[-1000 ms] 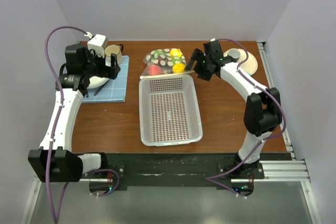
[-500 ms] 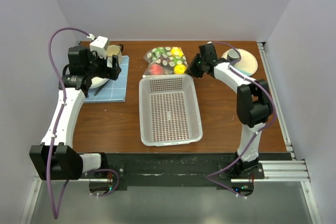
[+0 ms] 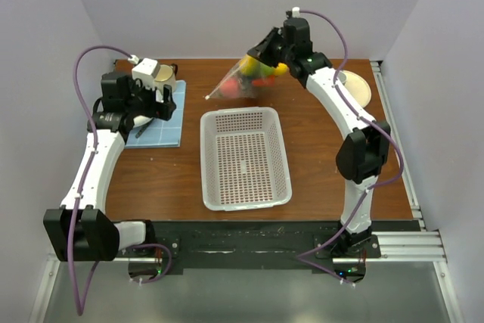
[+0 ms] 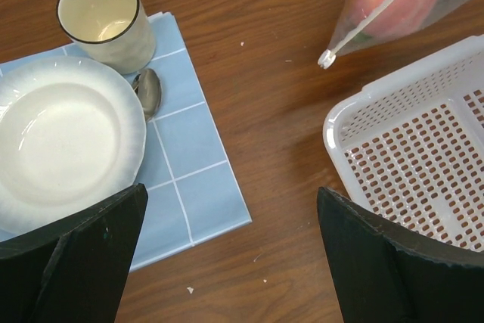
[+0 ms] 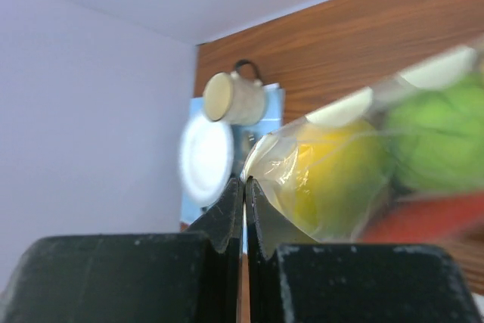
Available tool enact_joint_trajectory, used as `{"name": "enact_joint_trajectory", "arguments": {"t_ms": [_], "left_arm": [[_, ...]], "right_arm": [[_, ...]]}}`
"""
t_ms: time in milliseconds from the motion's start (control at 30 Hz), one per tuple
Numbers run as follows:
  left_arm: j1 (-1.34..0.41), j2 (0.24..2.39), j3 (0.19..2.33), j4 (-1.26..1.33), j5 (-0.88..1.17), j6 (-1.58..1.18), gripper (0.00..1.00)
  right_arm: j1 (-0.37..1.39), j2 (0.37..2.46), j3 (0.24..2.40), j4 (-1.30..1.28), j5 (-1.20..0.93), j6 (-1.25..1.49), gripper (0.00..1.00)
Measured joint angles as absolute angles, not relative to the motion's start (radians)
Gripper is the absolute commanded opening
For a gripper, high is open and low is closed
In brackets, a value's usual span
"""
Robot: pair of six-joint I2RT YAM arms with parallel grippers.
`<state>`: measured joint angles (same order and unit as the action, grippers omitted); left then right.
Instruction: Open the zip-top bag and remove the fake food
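the right gripper (image 5: 243,194) was closed, its two fingers pressed flat together on a fold of clear film at the upper corner of the zip-top bag (image 3: 240,79). it held that corner up above the far side of the counter (image 3: 318,156), so the bag hung clear of the wood. just past the fingers, the fake food (image 5: 336,175) showed inside the film: a yellow fruit nearest, then a green one and a red piece.

from that pinch the bag's long axis slanted downward and toward the left arm. the white zip strip (image 4: 378,13) ran along this slope, and its free end was the lowest point, just beyond the far left corner of the white basket (image 4: 393,85).

the left gripper (image 4: 234,255) was wide open and held nothing. it hung over the blue mat (image 4: 189,149), beside the plate (image 4: 60,134) and mug (image 4: 106,20), well apart from the bag.

the strip's loose end pointed toward this open gripper, which made the left arm the natural one to take it. that would probably call for a reach to its right and farther from the bases, with the fingers turned across the slanting strip.
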<state>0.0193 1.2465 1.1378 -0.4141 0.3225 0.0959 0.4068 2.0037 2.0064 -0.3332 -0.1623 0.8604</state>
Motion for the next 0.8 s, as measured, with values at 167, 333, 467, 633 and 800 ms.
{"name": "enact_joint_trajectory", "arguments": {"t_ms": [167,333,467,633,800], "left_arm": [[0.019,1.212,1.13,-0.418,0.353,0.096,1.0],[0.021,1.108,1.131,-0.455,0.486,0.096,1.0],[0.042,0.982,1.144,-0.489,0.596,0.088,1.0],[0.096,0.842,1.209,-0.488,0.638,0.055,1.0],[0.101,0.793,1.349,-0.488,0.625,0.008,1.0]], "right_arm": [[0.459,2.004,2.057,-0.363,-0.186,0.867,0.0],[0.49,1.998,2.082,-0.408,-0.201,0.863,0.0],[0.519,1.996,2.144,-0.463,-0.197,0.849,0.0],[0.596,1.97,2.276,-0.495,-0.194,0.834,0.0],[0.698,1.901,2.331,-0.501,-0.202,0.834,0.0]]}}
